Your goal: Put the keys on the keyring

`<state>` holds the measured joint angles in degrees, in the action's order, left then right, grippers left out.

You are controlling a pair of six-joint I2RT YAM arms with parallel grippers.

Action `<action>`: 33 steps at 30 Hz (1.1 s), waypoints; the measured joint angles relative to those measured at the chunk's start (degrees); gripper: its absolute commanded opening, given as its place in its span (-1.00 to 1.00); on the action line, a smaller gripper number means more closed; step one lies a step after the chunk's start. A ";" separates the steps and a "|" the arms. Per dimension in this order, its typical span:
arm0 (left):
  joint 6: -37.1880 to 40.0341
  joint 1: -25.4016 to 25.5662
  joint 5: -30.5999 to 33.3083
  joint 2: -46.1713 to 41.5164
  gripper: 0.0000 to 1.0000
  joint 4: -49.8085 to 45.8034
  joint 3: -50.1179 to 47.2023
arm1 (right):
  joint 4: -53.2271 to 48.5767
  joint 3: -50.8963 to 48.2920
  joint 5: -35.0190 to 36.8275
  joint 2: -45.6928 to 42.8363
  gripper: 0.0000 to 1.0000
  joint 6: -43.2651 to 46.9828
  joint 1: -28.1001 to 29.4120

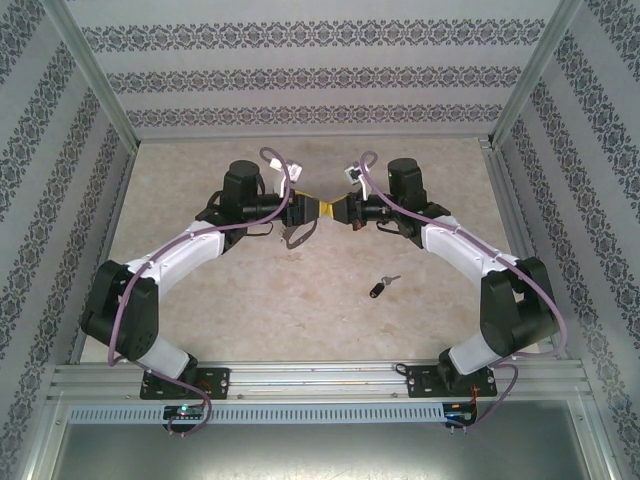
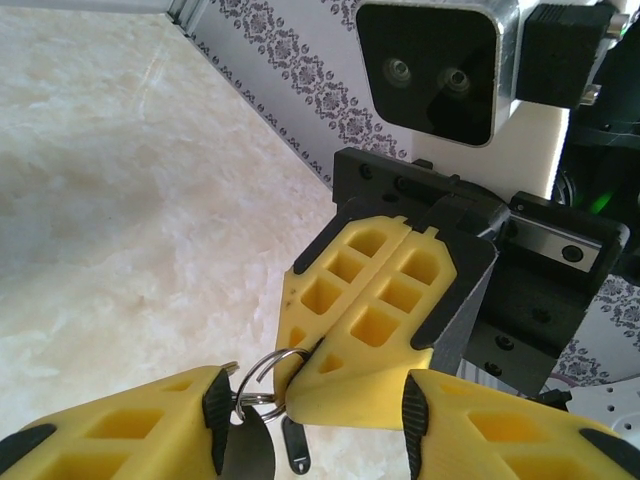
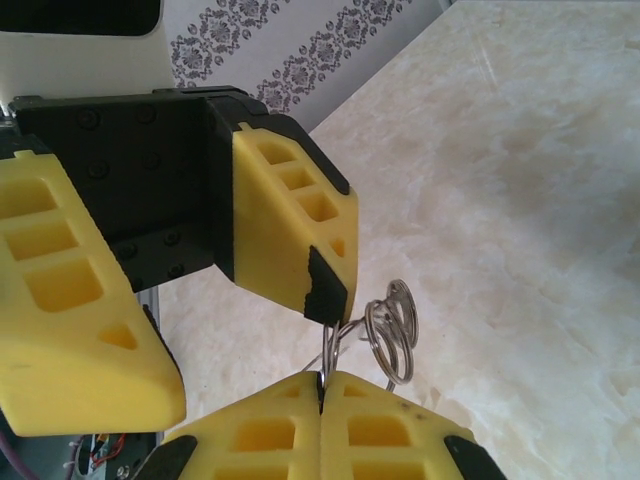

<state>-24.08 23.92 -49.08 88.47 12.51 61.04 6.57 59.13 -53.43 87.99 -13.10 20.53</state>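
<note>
While right gripper is pinched shut on the keyring mid-air over table centre, left gripper stands apart, one pad at the keyring. Key lies on the table, right of centre. Risk: that pad's push twists the keyring out of the pinch. Top view gives the key; wrist views give the keyring's coils.
</note>
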 measured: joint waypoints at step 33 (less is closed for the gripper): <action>0.33 0.85 -1.95 2.27 -0.23 2.78 1.09 | -0.83 0.00 -5.38 0.70 -1.00 -0.22 -2.45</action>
<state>-23.75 24.77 -51.03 90.74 15.29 62.13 5.74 59.13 -58.81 88.68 -13.32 18.09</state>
